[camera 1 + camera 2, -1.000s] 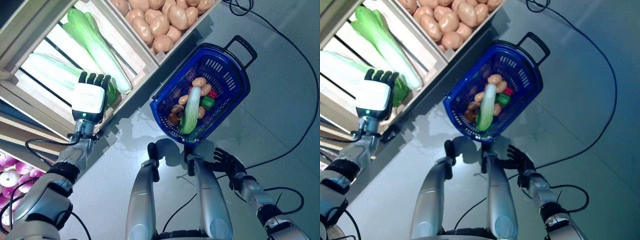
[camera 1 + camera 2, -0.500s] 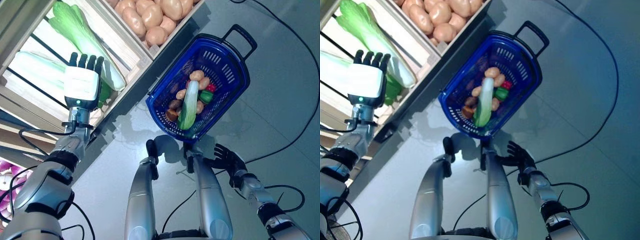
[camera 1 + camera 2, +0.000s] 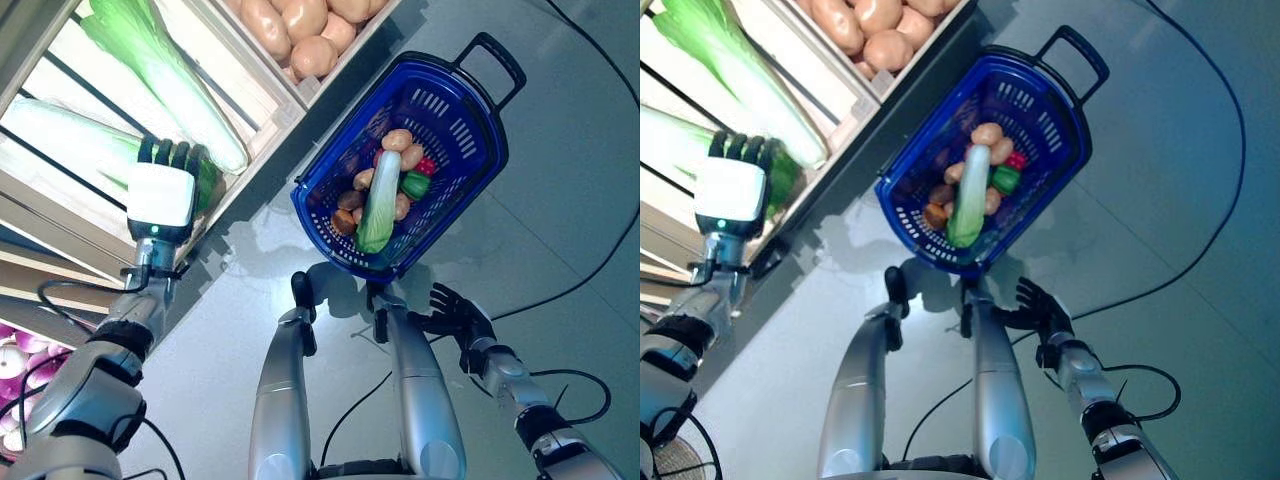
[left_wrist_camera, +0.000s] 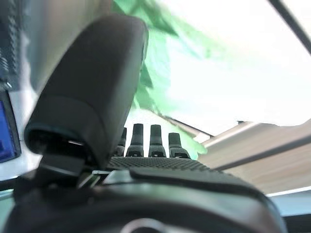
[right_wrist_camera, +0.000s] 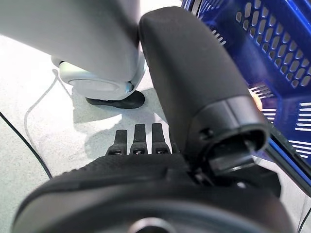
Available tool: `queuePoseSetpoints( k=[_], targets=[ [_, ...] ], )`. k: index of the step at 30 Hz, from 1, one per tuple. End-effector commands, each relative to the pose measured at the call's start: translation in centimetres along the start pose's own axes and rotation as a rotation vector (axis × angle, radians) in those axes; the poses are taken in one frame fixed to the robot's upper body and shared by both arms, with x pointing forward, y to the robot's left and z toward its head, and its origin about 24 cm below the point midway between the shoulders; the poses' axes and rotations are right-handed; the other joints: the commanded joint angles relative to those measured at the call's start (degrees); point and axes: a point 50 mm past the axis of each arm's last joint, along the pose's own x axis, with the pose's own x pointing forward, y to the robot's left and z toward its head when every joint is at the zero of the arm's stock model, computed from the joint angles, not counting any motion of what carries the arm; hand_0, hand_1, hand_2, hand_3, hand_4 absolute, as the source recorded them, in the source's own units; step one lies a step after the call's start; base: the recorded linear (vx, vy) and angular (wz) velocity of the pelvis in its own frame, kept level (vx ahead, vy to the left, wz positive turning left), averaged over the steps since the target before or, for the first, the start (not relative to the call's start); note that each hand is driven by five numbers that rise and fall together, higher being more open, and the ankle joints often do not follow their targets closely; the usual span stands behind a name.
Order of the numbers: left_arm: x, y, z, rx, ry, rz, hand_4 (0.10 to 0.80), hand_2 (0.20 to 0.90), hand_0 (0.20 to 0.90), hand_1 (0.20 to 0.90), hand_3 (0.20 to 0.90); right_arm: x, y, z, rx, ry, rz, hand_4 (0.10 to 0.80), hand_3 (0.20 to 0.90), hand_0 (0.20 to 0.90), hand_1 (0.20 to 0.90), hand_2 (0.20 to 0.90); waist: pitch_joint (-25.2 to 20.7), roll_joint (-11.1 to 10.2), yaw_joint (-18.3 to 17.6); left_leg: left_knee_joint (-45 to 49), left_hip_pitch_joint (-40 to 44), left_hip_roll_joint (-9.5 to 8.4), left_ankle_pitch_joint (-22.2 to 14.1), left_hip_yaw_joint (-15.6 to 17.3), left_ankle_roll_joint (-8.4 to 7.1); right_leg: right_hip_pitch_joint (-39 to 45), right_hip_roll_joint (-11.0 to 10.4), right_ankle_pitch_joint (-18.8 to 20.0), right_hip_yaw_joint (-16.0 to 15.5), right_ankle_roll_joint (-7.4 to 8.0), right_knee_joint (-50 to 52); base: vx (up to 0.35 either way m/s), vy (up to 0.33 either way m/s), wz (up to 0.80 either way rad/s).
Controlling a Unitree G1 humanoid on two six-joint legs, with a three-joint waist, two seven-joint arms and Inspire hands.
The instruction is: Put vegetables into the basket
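My left hand (image 3: 160, 198) reaches into a wooden crate (image 3: 262, 92), open, with straight fingers (image 4: 155, 141) over the dark green leafy end (image 3: 207, 182) of a pale Chinese cabbage (image 3: 65, 130). A second Chinese cabbage (image 3: 165, 70) lies beside it in the crate. The blue basket (image 3: 490, 150) stands on the floor to the right, holding a long cabbage (image 3: 380, 200), potatoes (image 3: 397, 140), a green pepper (image 3: 415, 185) and other small vegetables. My right hand (image 3: 455, 312) hangs low beside the basket's near end, open and holding nothing.
A neighbouring crate holds potatoes (image 3: 300, 20). Purple onions (image 3: 12, 385) show at the lower left edge. The basket's black handle (image 3: 495, 55) points away from me. Grey floor spreads to the right of the basket.
The whole view has shifted a little. My left hand has sunk slightly, fingertips closer to the cabbage's leafy end. The right hand and the basket's contents look unchanged.
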Motion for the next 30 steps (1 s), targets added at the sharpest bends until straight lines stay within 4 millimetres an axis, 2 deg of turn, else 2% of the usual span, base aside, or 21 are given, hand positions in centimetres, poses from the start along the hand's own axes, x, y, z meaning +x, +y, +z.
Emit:
queuePoseSetpoints(
  k=[1,6,11,12,14,15,16,23,24,25,26,28,29,30],
  targets=[
    [0.1,1.0,-3.4,0.007,0.169,0.047,0.8,0.9,0.9,0.9,0.9,-2.1,-3.1,-1.9,-0.016,0.044,-0.112,0.8,0.9,0.9,0.9,0.9,-0.1,2.0,0.4,-0.6,-2.7,-1.39,1.9,-1.8,-1.8,2.4,-0.8,0.8,-0.9,0.55,-2.1,0.0,0.0,0.0],
    [-1.6,-0.3,-2.7,-0.015,0.166,-0.014,0.8,0.9,0.9,0.9,0.9,-2.1,-3.1,-1.8,-0.016,0.043,-0.113,0.8,0.9,0.9,0.9,0.9,-0.1,2.1,0.7,-0.9,-2.9,-1.4,2.2,-1.7,-1.88,2.3,-0.8,1.0,-0.9,0.57,-2.4,0.0,0.0,0.0],
    [-2.1,-0.7,-2.9,-0.008,0.179,-0.035,0.8,0.9,0.9,0.9,0.9,-2.1,-3.3,-1.8,-0.017,0.045,-0.114,0.8,0.9,0.9,0.9,0.9,-0.1,1.9,0.8,-0.9,-3.1,-1.39,2.2,-1.9,-1.9,2.2,-0.8,0.9,-1.1,0.54,-2.3,0.019,-0.002,0.0],
    [-2.4,-0.9,-2.9,-0.005,0.182,-0.044,0.8,0.9,0.9,0.9,0.9,-2.3,-3.3,-2.0,-0.015,0.051,-0.115,0.8,0.9,0.9,0.9,0.9,-0.1,1.9,0.9,-0.3,-2.2,-1.37,0.7,-2.2,-2.29,3.1,-0.7,-0.4,-0.9,0.93,-1.7,0.0,0.0,0.0],
    [-2.3,-0.8,-3.0,0.0,0.204,-0.023,0.8,0.9,0.9,0.9,0.9,-2.1,-3.3,-1.8,-0.016,0.043,-0.114,0.8,0.9,0.9,0.9,0.9,-0.1,1.8,0.8,-0.7,-3.4,-1.38,2.3,-1.9,-1.86,1.9,-0.8,1.0,-1.2,0.54,-2.1,0.0,0.0,0.0],
    [-2.4,-0.9,-2.9,0.001,0.203,-0.025,0.8,0.9,0.9,0.9,0.9,-2.2,-3.3,-2.0,-0.016,0.049,-0.113,0.8,0.9,0.9,0.9,0.9,-0.1,1.7,0.8,-0.3,-2.4,-1.4,0.9,-2.2,-2.23,2.9,-0.7,-0.3,-0.9,0.93,-1.8,0.085,-0.006,0.0],
    [-2.4,-0.8,-3.0,0.007,0.207,-0.012,0.8,0.9,0.9,0.9,0.9,-2.2,-3.3,-1.9,-0.017,0.047,-0.11,0.8,0.9,0.9,0.9,0.9,-0.1,1.7,0.8,-0.4,-2.5,-1.37,0.9,-2.2,-2.19,2.9,-0.7,-0.3,-1.0,0.89,-1.8,0.082,-0.007,-0.01],
    [-0.6,0.7,-3.0,0.035,0.2,0.116,0.8,0.9,0.9,0.9,0.9,-2.1,-3.1,-2.2,-0.016,0.057,-0.107,0.8,0.9,0.9,0.9,0.9,-0.1,1.3,0.7,0.5,-3.2,-1.0,0.6,-2.3,-2.19,2.2,-0.6,-0.9,-1.0,0.72,-0.4,0.0,0.0,0.0],
    [0.6,1.5,-3.1,0.051,0.185,0.148,0.8,0.9,0.9,0.9,0.9,-1.9,-2.9,-2.0,-0.01,0.054,-0.097,0.8,0.9,0.9,0.9,0.9,-0.1,1.0,0.5,0.7,-3.7,-0.88,0.8,-2.3,-2.16,1.7,-0.5,-0.7,-1.1,0.66,-0.2,0.0,0.0,0.0],
    [1.1,1.8,-3.3,0.051,0.182,0.155,0.8,0.9,0.9,0.9,0.9,-1.8,-2.9,-2.0,0.005,0.048,-0.094,0.8,0.9,0.9,0.9,0.9,-0.1,0.9,0.5,0.8,-3.7,-0.83,0.8,-2.2,-2.05,1.6,-0.5,-0.8,-1.1,0.61,0.0,-0.077,0.012,0.01],
    [1.4,2.0,-3.4,0.051,0.182,0.162,0.8,0.9,0.9,0.9,0.9,-1.7,-2.9,-1.7,0.009,0.039,-0.094,0.8,0.9,0.9,0.9,0.9,-0.1,0.9,0.4,0.4,-4.8,-0.8,2.3,-2.0,-1.63,0.6,-0.6,0.5,-1.3,0.2,-0.4,-0.073,0.005,0.02],
    [2.4,2.5,-3.0,0.058,0.16,0.161,0.8,0.9,0.9,0.9,0.9,-1.5,-2.5,-1.4,0.021,0.02,-0.085,0.8,0.9,0.9,0.9,0.9,-0.1,0.6,0.1,0.8,-5.3,-0.8,2.1,-2.1,-1.59,0.1,-0.6,0.6,-1.4,0.23,0.0,0.001,-0.009,0.02],
    [2.3,2.4,-3.0,0.058,0.16,0.155,0.8,0.9,0.9,0.9,0.9,-1.6,-2.5,-1.6,0.021,0.026,-0.085,0.8,0.9,0.9,0.9,0.9,-0.1,0.5,0.2,1.2,-4.3,-0.83,0.7,-2.3,-1.95,1.1,-0.4,-0.7,-1.2,0.63,0.4,0.0,0.0,0.0],
    [2.7,2.6,-3.1,0.055,0.173,0.152,0.8,0.9,0.9,0.9,0.9,-1.4,-2.2,-1.2,0.022,0.015,-0.083,0.8,0.9,0.9,0.9,0.9,-0.1,0.3,-0.1,0.8,-5.5,-0.78,2.2,-2.0,-1.56,0.0,-0.4,0.6,-1.4,0.22,-0.2,0.0,0.0,0.0]
  ],
)
